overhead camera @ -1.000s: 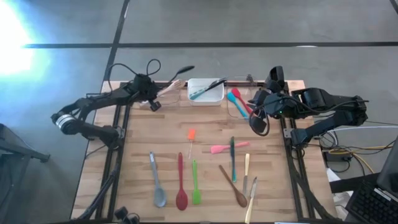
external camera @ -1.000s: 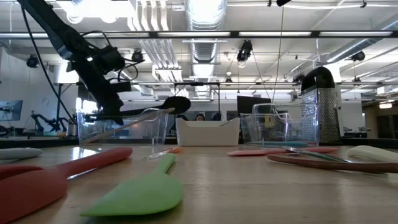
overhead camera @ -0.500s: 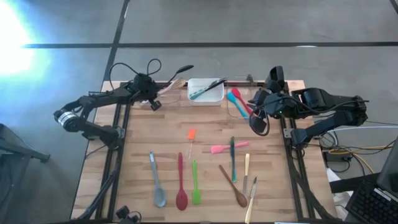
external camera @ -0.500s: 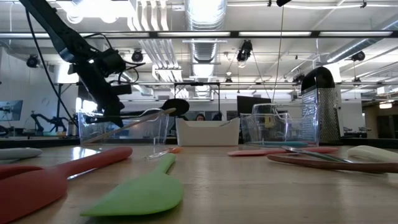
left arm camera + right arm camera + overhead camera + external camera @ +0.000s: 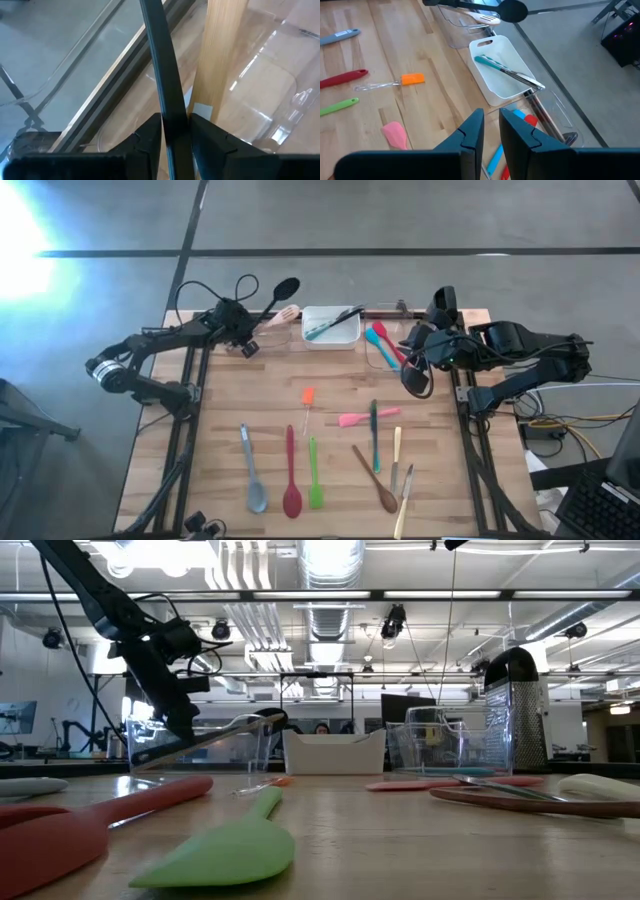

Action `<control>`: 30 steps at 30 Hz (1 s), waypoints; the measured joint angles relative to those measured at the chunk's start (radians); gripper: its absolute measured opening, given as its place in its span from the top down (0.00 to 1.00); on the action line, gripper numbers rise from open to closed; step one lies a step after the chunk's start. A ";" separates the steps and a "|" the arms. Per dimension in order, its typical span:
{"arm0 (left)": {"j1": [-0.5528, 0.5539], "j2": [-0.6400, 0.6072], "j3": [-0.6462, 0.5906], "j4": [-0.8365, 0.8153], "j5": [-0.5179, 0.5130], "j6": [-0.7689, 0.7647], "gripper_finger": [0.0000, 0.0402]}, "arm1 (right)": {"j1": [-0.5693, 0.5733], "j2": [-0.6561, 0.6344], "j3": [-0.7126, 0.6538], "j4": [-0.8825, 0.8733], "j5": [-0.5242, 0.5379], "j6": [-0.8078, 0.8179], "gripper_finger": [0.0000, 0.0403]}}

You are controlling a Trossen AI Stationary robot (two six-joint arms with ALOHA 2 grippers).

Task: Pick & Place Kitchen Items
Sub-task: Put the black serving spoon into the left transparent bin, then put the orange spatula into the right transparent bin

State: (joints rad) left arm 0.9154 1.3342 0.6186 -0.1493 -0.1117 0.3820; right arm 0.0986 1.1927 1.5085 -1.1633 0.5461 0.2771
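My left gripper (image 5: 245, 332) is at the far left of the table, over a clear tub (image 5: 200, 745), and is opening on a black spoon (image 5: 285, 287). The spoon slants up, and its bowl (image 5: 265, 720) reaches past the table's far edge. A wooden utensil (image 5: 220, 55) lies in the tub beside the spoon's handle. My right gripper (image 5: 415, 370) hangs above the table's far right with a narrow gap between its fingers (image 5: 491, 120) and nothing in it. Several more utensils lie loose on the near half of the table. My left gripper is letting go of the black spoon's handle (image 5: 167, 90), which is still between its two fingers (image 5: 150, 140), one on each long side. The fingers slant down from the table's left and lie across the handle. The spoon is tilted, with its bowl end higher and pointing away over the tub's far rim.
A white tub (image 5: 305, 330) holding teal and dark utensils stands at the far middle. To its right is a clear tub (image 5: 385, 352) with blue and red spatulas. Grey (image 5: 252, 480), red (image 5: 291, 480), green (image 5: 314, 475), orange (image 5: 307, 398), pink (image 5: 360, 418) and wooden (image 5: 375, 478) utensils lie on the near boards.
The black spoon has swung in my left gripper. Its bowl end has moved toward the table's left and has sunk lower over the clear tub. My right arm has kept still.
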 joint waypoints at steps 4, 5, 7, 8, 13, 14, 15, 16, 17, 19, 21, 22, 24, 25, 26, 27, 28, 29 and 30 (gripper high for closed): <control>0.000 -0.019 -0.001 -0.002 -0.010 -0.027 0.74 | 0.000 0.000 0.000 0.000 0.000 0.000 0.87; 0.000 -0.030 -0.002 -0.007 -0.011 -0.038 0.74 | 0.000 0.000 0.000 0.000 0.000 0.000 0.87; -0.001 -0.065 -0.005 -0.029 -0.010 -0.053 0.73 | 0.000 0.000 0.000 0.000 0.000 0.000 0.87; -0.001 -0.084 -0.006 -0.036 -0.010 -0.061 0.72 | 0.000 0.000 0.000 0.000 0.000 0.000 0.87; -0.002 -0.197 0.016 -0.062 -0.011 -0.074 0.71 | 0.000 0.000 0.000 -0.001 0.000 0.000 0.87; -0.003 -0.216 0.017 -0.077 -0.012 -0.075 0.71 | 0.000 0.000 0.000 -0.001 0.000 0.000 0.87; -0.003 -0.233 0.017 -0.087 -0.012 -0.075 0.71 | 0.000 0.000 0.000 -0.001 0.000 0.000 0.87; -0.003 -0.251 0.017 -0.091 -0.013 -0.075 0.71 | 0.000 0.000 0.000 -0.001 0.000 0.000 0.87; -0.003 -0.267 0.018 -0.093 -0.013 -0.075 0.71 | 0.000 0.000 0.000 -0.001 0.000 0.000 0.87; -0.003 -0.291 0.018 -0.105 -0.012 -0.075 0.71 | 0.000 0.000 0.000 -0.001 0.000 0.000 0.87; -0.008 -0.314 0.016 -0.111 0.008 -0.087 0.71 | 0.000 0.000 0.000 -0.001 0.000 0.000 0.87; -0.012 -0.330 0.016 -0.106 0.029 -0.100 0.71 | 0.000 0.000 0.000 -0.001 0.000 0.000 0.87; -0.023 -0.362 0.017 -0.087 0.076 -0.129 0.71 | 0.000 0.000 0.000 -0.001 0.000 0.000 0.87; -0.030 -0.377 0.020 -0.087 0.094 -0.147 0.71 | 0.000 0.000 0.000 -0.001 0.000 0.000 0.87; -0.040 -0.394 0.022 -0.087 0.112 -0.161 0.71 | 0.000 0.000 0.000 0.000 0.000 0.000 0.87; -0.049 -0.412 0.026 -0.087 0.128 -0.173 0.71 | 0.000 0.000 0.000 0.000 0.000 0.000 0.87; -0.061 -0.431 0.031 -0.087 0.141 -0.185 0.72 | 0.000 0.000 0.000 0.000 0.000 0.000 0.87; -0.073 -0.448 0.035 -0.085 0.153 -0.196 0.72 | 0.000 0.000 0.000 0.000 0.000 0.000 0.87; -0.088 -0.466 0.039 -0.083 0.161 -0.207 0.71 | 0.000 0.000 0.000 0.000 0.001 0.000 0.87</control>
State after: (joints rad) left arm 0.8272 0.8686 0.6579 -0.2319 0.0494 0.1751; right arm 0.0986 1.1927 1.5085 -1.1637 0.5474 0.2771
